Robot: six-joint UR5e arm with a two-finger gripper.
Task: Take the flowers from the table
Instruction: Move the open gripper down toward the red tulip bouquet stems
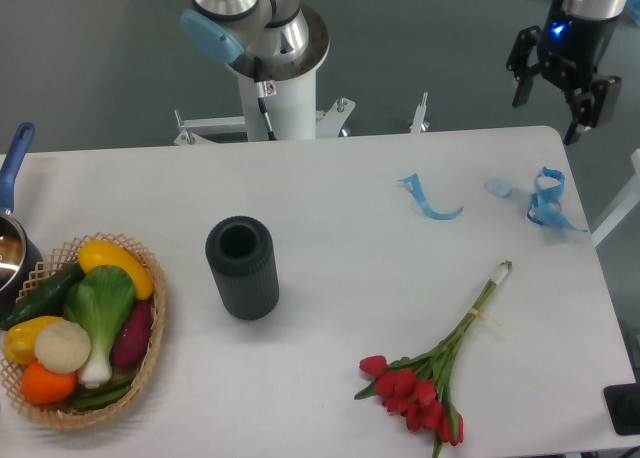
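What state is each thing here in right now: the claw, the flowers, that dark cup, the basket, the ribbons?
gripper: jaws open, empty, raised near the table's far corner.
flowers: lying flat on the table, untouched, still tied.
dark ribbed cup: upright, looks empty.
wicker basket: upright, full of vegetables.
blue ribbon pieces: loose, curled, on the table.
pot: at the edge, mostly cut off.

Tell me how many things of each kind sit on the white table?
Bunch of red tulips: 1
Wicker basket of vegetables: 1
Dark ribbed cylinder vase: 1
Blue ribbon pieces: 2
Pot with blue handle: 1
Total: 6
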